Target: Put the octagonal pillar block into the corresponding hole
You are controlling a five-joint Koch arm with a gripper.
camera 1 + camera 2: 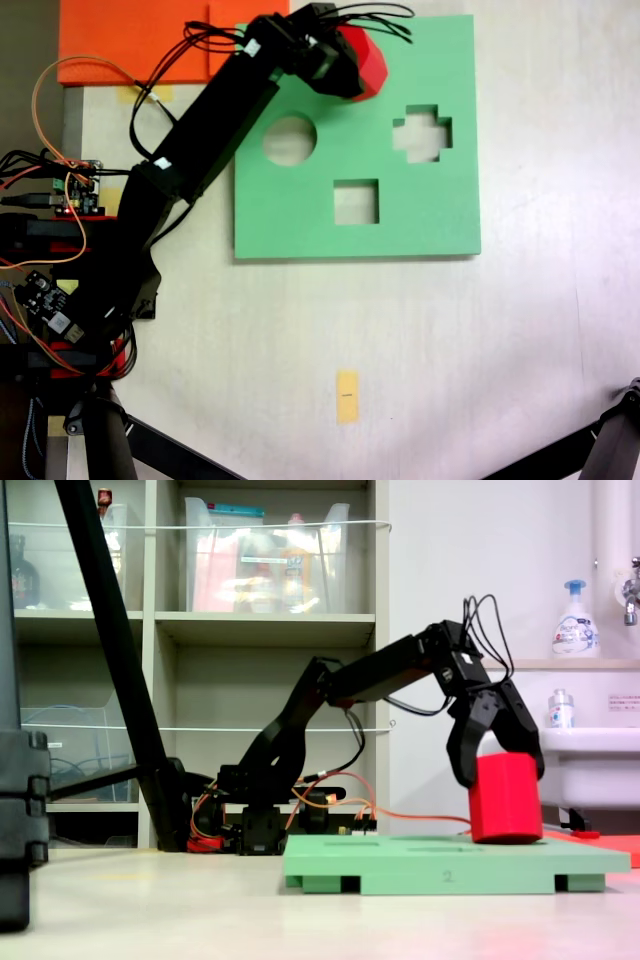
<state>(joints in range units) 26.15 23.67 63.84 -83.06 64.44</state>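
The octagonal pillar block (370, 62) is a bright red foam prism standing upright at the far edge of the green foam board (300, 225). In a fixed view the block (506, 805) has its base at the board's top surface (440, 865). My gripper (498, 770) straddles the block's upper part, one finger on each side, shut on it. From above, the gripper (345, 60) covers the block's left side. The corresponding hole is hidden beneath the block and gripper. The round (290, 140), cross-shaped (422, 132) and square (356, 201) cutouts lie bare.
An orange foam sheet (130, 40) lies at the top left, touching the board's corner. Circuit boards and wires (75, 190) sit by the arm's base. A yellow tape strip (347, 396) marks the table. A black tripod leg (120, 650) slants past shelves.
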